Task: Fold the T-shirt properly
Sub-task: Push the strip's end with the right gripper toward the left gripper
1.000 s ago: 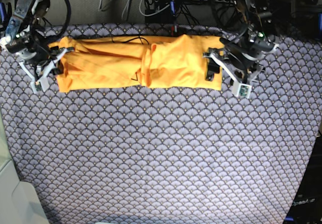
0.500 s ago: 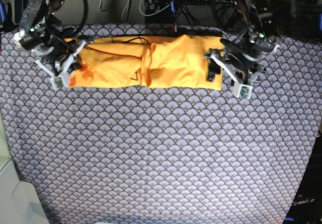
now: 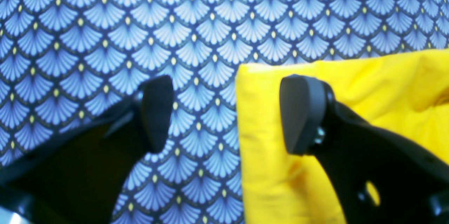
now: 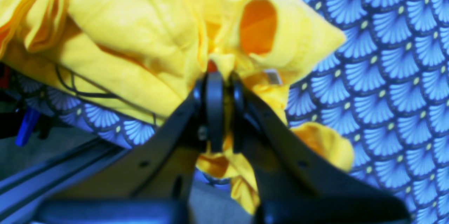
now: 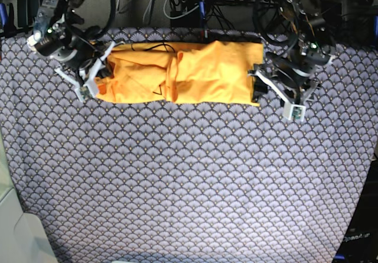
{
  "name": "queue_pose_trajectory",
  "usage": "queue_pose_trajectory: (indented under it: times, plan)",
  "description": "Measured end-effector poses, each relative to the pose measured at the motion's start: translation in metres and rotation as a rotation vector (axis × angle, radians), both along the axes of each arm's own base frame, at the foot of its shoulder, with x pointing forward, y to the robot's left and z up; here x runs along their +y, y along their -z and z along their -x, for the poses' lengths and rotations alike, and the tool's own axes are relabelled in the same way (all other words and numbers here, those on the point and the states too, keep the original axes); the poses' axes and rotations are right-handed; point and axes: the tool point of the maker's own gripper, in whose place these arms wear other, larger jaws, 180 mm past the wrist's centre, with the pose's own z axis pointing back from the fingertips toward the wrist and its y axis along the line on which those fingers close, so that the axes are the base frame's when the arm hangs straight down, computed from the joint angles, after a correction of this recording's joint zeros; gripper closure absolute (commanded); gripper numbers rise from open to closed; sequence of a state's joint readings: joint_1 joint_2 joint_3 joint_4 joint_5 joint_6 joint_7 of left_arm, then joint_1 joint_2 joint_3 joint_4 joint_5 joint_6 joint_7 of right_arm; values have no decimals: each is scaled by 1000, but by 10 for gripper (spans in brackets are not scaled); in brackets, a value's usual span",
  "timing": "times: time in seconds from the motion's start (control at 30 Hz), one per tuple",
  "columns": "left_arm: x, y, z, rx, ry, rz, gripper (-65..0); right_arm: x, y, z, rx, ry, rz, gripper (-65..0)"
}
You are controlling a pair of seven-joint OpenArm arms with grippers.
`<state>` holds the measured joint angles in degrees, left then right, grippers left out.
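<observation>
Right gripper (image 4: 221,76) clamps a bunched end of the T-shirt (image 5: 183,74), jaws pinched tight on soft fabric. Beyond it, we see the garment as a long band reaching the left gripper (image 3: 224,112), jaws spread, one over the hem corner. We judge it light, limp; grip layered edges.

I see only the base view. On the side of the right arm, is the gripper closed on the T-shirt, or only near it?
Observer: Closed. In its wrist view the right gripper pinches a bunch of the T-shirt between shut jaws.
Operator: And the left one?
Observer: The left gripper is open. One finger is above the shirt's corner, the other above the patterned cloth.
Operator: Is the corner between the fingers?
Observer: Only the shirt's straight edge lies in the gap; nothing is pinched.
</observation>
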<state>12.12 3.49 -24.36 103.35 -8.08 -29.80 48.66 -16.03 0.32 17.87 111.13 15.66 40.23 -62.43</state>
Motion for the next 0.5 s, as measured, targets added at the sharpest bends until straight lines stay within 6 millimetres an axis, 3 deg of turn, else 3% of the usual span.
queue_pose_trajectory:
  times: [0.13,0.4,0.5]
  plan:
    - [0,1,1,5,0,-2,-465,-19,-9,-15,-35,-14,57,0]
    - [0,1,2,4,1,0,-465,-35,-7,-19,-26,-10,80,-3]
    - [0,1,2,4,0,0,-465,-54,7,-14,18,48,83,-68]
